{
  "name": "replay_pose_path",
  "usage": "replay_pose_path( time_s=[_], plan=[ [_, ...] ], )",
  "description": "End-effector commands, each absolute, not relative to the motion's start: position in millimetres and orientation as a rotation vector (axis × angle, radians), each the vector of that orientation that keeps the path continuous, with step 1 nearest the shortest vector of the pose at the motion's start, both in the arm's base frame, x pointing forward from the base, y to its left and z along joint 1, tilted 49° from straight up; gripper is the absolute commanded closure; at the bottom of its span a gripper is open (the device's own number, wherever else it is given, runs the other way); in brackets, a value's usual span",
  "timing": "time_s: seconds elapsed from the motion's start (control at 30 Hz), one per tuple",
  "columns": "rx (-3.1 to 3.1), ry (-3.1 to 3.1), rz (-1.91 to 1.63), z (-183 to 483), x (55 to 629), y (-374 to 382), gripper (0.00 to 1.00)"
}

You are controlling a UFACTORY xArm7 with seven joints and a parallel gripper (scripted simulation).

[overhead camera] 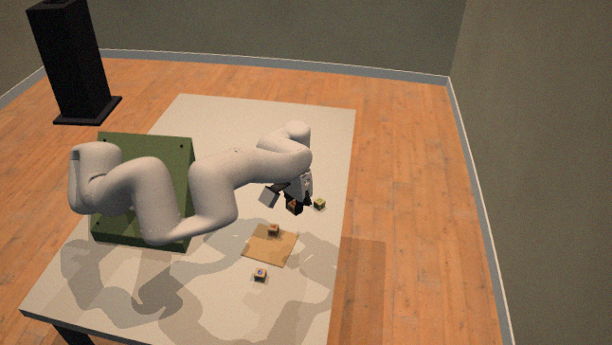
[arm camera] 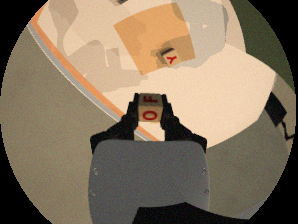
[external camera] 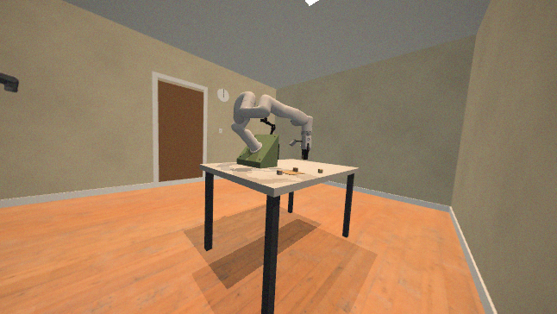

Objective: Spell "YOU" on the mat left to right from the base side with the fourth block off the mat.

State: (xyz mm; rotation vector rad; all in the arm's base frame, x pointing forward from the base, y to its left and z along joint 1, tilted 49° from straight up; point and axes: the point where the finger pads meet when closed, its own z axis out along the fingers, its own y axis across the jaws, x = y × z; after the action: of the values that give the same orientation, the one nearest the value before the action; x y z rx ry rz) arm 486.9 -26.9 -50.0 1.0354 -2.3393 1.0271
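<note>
O block is clamped in the gripper, lifted off the surface, red O on its top face. It hangs near the surface's far-right edge, apart from the mat.

Y block sits flat on the mat near one corner. Green-edged block lies on the surface just beside the gripper, off the mat. Blue-lettered block also lies off the mat, on the other side. Can't read either letter, so can't tell which one is U.

Risks from here:
- Yaw: the wrist view shows the O and the Y at different angles. If it's set down without matching, the row may bend past the limit or the letter may not read upright from the base.
- Room: the Y sits close to the mat edge. Two more blocks must fit to its right as seen from the base. Too little mat there means overhang and a fail.
- Bumping the Y on descent would shift it or drag the mat.
- Hold looks centred, slip seems unlikely.

Path to the mat looks free. Green mounting wedge and black pedestal are well apart.
</note>
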Motion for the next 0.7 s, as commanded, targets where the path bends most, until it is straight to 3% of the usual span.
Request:
replay_pose_path(
  time_s=[0.0,0.67],
  plan=[
    [1.19,-2.243,0.968,-38.7,474.1,-31.1,0.73],
    [1.616,-1.808,0.786,-6.7,416.9,-59.5,0.73]
  ],
)
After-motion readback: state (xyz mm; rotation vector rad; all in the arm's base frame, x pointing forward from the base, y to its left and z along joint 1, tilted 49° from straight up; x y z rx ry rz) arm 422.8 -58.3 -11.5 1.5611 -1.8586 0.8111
